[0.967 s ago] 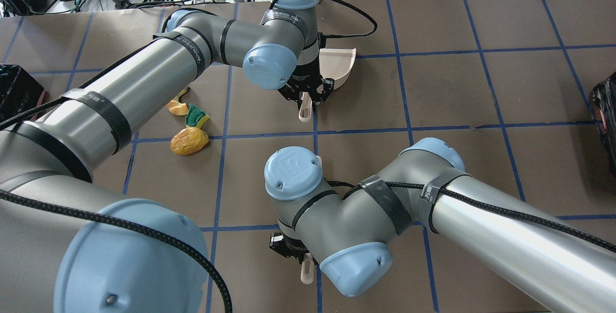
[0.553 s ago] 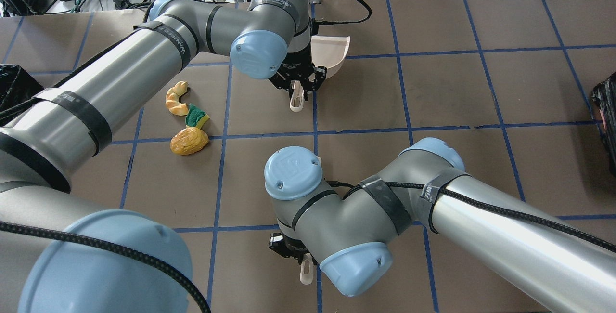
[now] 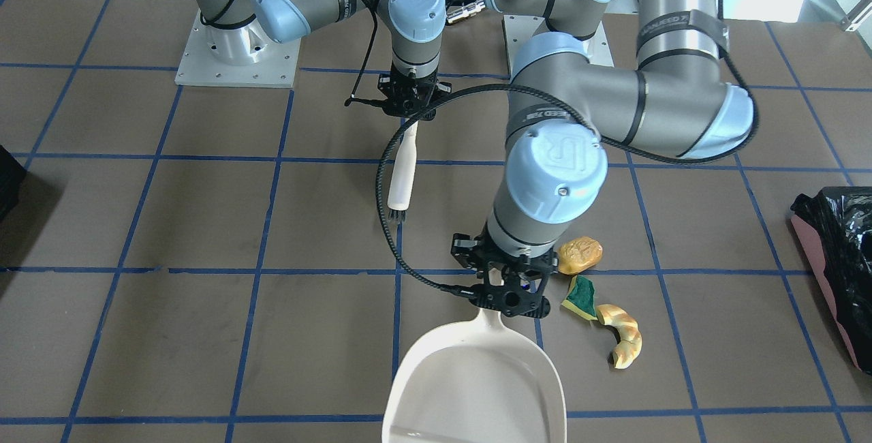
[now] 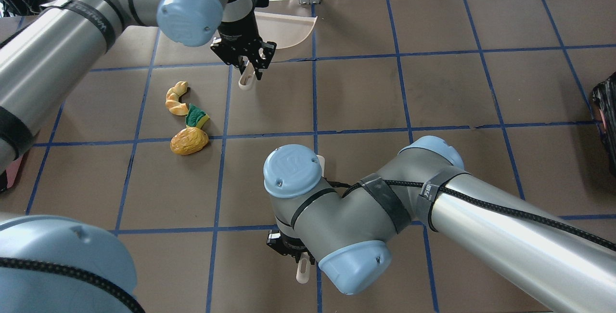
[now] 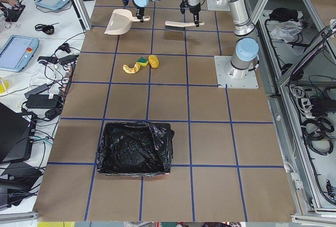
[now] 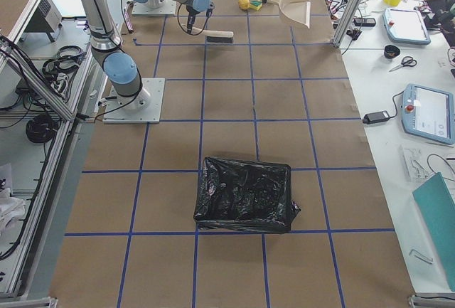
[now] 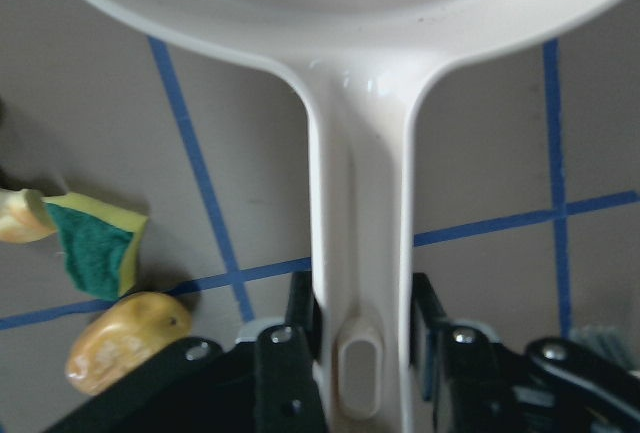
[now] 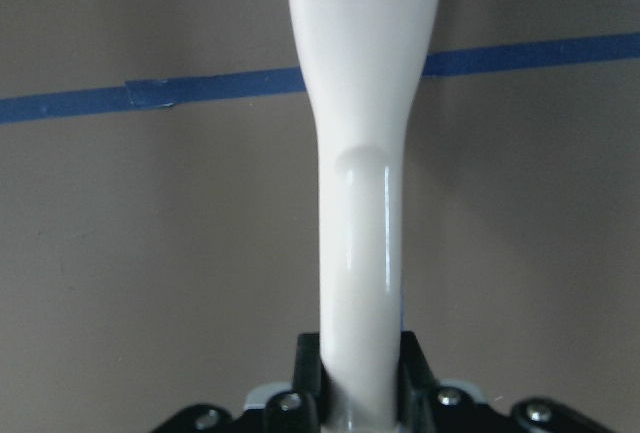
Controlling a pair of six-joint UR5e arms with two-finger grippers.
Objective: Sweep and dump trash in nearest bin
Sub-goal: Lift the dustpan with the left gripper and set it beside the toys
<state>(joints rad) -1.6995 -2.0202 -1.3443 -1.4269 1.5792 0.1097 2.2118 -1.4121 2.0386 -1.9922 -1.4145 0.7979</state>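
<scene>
**Robot arms hold dustpan and brush beside scattered trash.** A brown table [image 3: 170,334] gridded with blue tape fills the scene. At its end on the robot's left sits the bin [image 3: 834,238], pink-sided and lined with a crinkled black bag, well apart from both grippers.

The left gripper [image 3: 507,301] is clamped on the handle of a cream dustpan [image 3: 477,388], with fingers [image 7: 303,303] pressed to either side of the handle. The scoop points away from the robot. Nearer the robot's base, the right gripper [image 3: 409,103] is closed around the handle of a white brush [image 3: 402,170], whose dark bristles are at the end away from the robot.

The trash lies in a loose cluster on the table just to the robot's left of the left gripper, outside the dustpan and between it and the bin. The curved croissant-like piece [image 3: 623,341] lies nearest the pan's side but apart from it. The golden-brown lump [image 3: 580,254] sits close beside the gripper's body. The green-and-yellow sponge scrap [image 3: 582,298] lies between them and appears to touch the croissant-like piece.
</scene>
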